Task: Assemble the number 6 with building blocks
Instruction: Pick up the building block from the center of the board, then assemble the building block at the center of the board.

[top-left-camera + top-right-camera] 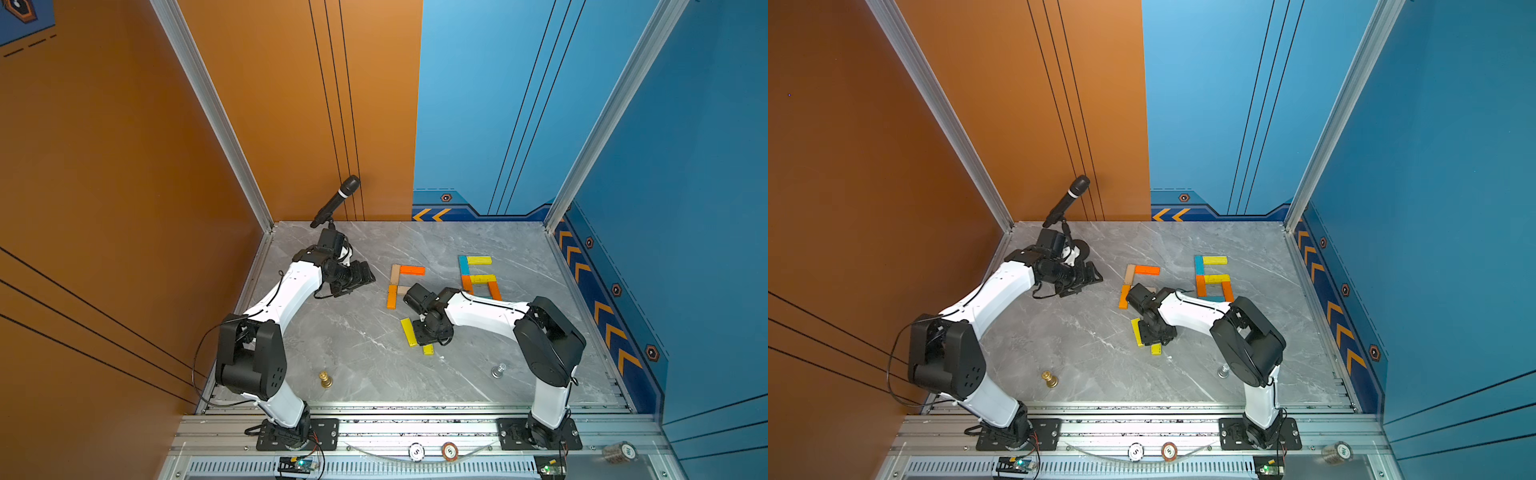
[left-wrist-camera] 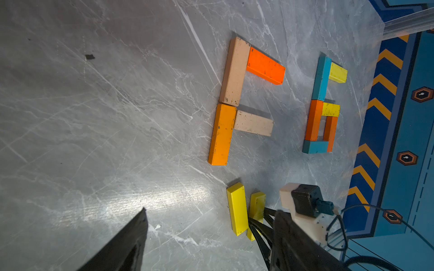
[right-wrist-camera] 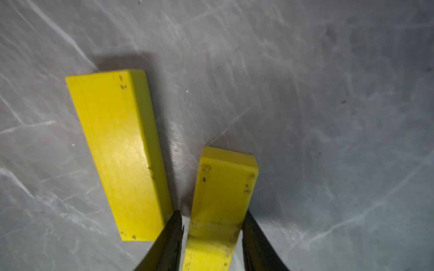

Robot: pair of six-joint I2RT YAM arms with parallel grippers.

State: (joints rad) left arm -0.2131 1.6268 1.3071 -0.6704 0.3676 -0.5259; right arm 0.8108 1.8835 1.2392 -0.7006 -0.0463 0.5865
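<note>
My right gripper (image 3: 213,211) is closing on a yellow building block (image 3: 225,187) that lies on the grey table, one finger on each long side. A second yellow block (image 3: 117,150) lies beside it, untouched. In both top views the wrist hides the jaws; the first block's end (image 1: 428,350) pokes out below it. A part-built figure of pale wood (image 1: 395,273), orange (image 1: 412,271) and amber (image 1: 392,296) blocks lies mid-table. A six-shaped figure (image 1: 479,278) lies to its right. My left gripper (image 1: 365,278) hangs open and empty, left of the figures.
A gold chess piece (image 1: 325,379) stands near the front left and a silver one (image 1: 498,370) near the front right by the right arm's base. A microphone (image 1: 336,201) stands at the back left corner. Walls close the table on three sides.
</note>
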